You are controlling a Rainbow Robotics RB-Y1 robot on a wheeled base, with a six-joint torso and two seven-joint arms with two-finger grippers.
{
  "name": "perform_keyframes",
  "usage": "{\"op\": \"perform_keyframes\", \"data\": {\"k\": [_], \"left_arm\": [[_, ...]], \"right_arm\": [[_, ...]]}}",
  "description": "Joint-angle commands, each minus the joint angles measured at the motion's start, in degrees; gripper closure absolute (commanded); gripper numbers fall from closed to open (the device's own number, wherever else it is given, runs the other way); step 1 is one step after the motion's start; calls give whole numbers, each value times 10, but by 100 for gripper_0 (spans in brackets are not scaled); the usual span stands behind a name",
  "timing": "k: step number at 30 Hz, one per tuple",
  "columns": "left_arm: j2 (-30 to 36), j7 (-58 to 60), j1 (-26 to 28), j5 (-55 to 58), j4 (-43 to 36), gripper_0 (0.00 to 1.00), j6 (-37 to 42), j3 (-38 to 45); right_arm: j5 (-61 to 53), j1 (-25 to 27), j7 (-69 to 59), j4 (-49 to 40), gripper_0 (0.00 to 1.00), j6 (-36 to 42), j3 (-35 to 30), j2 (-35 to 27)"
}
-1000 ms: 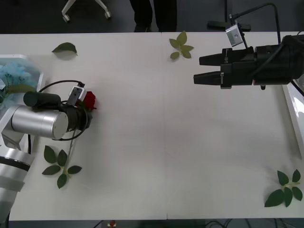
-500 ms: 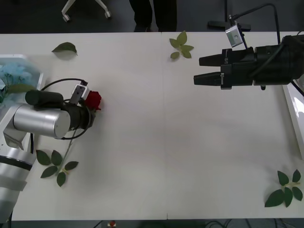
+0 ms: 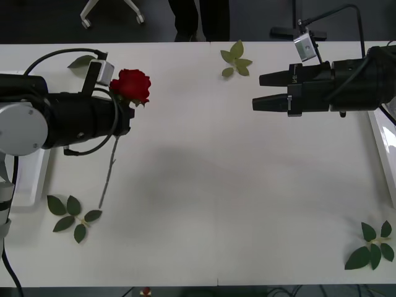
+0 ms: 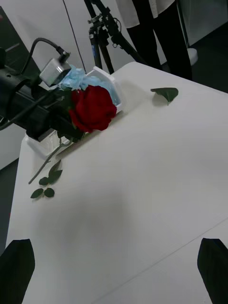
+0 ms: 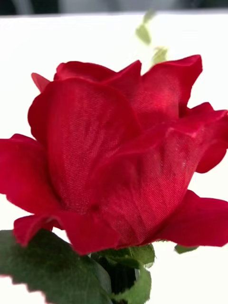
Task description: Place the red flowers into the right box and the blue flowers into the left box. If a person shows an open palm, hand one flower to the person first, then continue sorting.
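Lifted since earlier: left gripper clamps rose above table | right gripper fingers apart, idle

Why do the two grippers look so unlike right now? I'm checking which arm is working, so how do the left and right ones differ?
The left gripper is shut on the red rose, stem hanging down toward the table; the right gripper holds nothing. The right gripper's fingers are spread open. The left gripper is at the table's left side by the left box, the right gripper at its right side. Both point inward toward the middle.
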Motion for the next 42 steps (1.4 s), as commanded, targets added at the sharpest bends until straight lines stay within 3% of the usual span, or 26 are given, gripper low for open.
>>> {"op": "perform_keyframes", "data": {"k": [1, 10, 19, 26, 32, 42], "left_arm": [[15, 11, -28, 87, -17, 100, -49, 15], [21, 16, -64, 217, -16, 100, -167, -15], [3, 31, -97, 254, -6, 100, -274, -84], [-33, 36, -110, 246, 11, 100, -297, -113], [-68, 33, -127, 235, 51, 100, -365, -155], [-100, 42, -143, 203, 73, 100, -368, -165]], "right_arm": [[-2, -12, -1, -10, 0, 5, 0, -2], [-3, -12, -33, -2, 0, 26, -1, -2], [-33, -10, -61, 48, 0, 77, 0, -2], [-49, 3, -97, 60, 0, 115, 1, -1], [-86, 17, -132, 57, 0, 119, 33, 0], [-120, 25, -170, 57, 0, 116, 55, 23]]}}
